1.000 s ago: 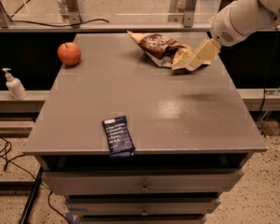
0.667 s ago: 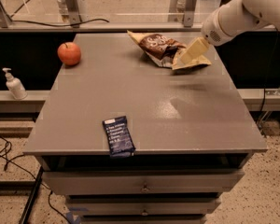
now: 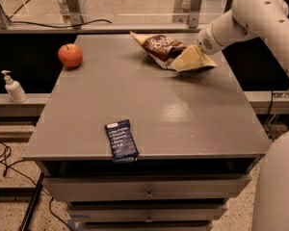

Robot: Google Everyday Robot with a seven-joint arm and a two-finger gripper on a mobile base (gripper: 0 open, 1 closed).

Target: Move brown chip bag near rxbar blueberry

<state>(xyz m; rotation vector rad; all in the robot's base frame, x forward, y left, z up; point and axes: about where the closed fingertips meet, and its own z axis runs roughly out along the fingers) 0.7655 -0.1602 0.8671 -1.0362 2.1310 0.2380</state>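
Note:
The brown chip bag (image 3: 163, 48) lies wrinkled at the far right of the grey table (image 3: 183, 109), dark brown with white lettering and a tan-yellow end towards the right. My gripper (image 3: 189, 57) is at the bag's right end, reaching in from the white arm (image 3: 241, 20) at the upper right. It touches or overlaps the tan part of the bag. The rxbar blueberry (image 3: 121, 140), a flat navy wrapper with white text, lies near the table's front edge, left of centre, far from the bag.
A red apple (image 3: 70, 55) sits at the table's far left corner. A white pump bottle (image 3: 12, 87) stands on a lower ledge to the left. Drawers sit under the tabletop. Part of the robot's white body (image 3: 279, 186) fills the lower right.
My arm has moved left and down, bringing the gripper closer onto the bag's right end. The bag, bar and apple have not moved.

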